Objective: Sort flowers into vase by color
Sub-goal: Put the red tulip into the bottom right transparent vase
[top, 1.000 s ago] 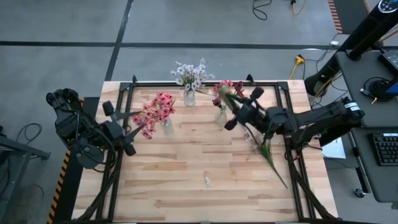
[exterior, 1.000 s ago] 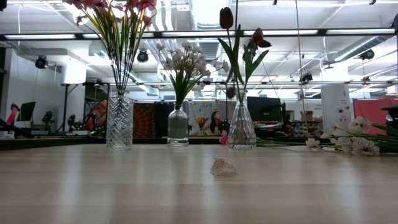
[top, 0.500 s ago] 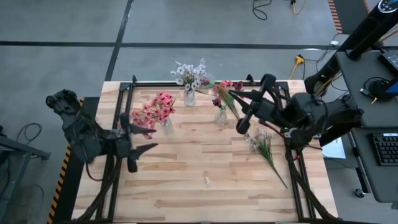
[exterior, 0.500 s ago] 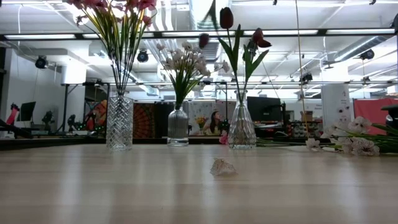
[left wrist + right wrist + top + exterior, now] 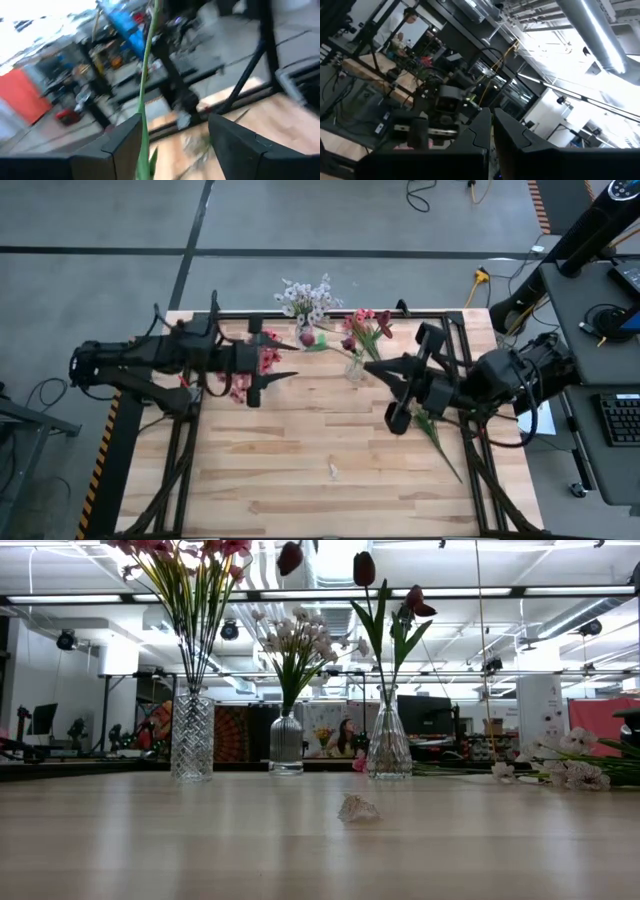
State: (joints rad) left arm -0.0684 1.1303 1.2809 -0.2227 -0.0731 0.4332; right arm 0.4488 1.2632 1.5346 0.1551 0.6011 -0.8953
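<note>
1. Bench [image 5: 300, 470] carries three vases in a back row: the pink one [image 5: 192, 736], the white one [image 5: 286, 743] and the tulip one [image 5: 388, 743].
2. Left gripper [image 5: 268, 376] reaches over the bench beside the pink flowers [image 5: 262, 352]. In its wrist view the fingers [image 5: 122, 142] stand wide apart, with a thin green stalk [image 5: 145, 75] running up between them; whether they hold it I cannot tell.
3. A dark red tulip [image 5: 307, 338] hangs just beside the white vase, high in the low view [image 5: 290, 557], above the white bunch.
4. Right gripper [image 5: 393, 395] sits right of the tulip vase, its fingers [image 5: 512, 137] nearly together with only a slit between them and the dark red tulip's thin stem held in it.
5. More stems [image 5: 432, 425] lie flat on the bench's right side, below the right arm.
6. A small pale scrap [image 5: 358, 808] rests mid-bench.
</note>
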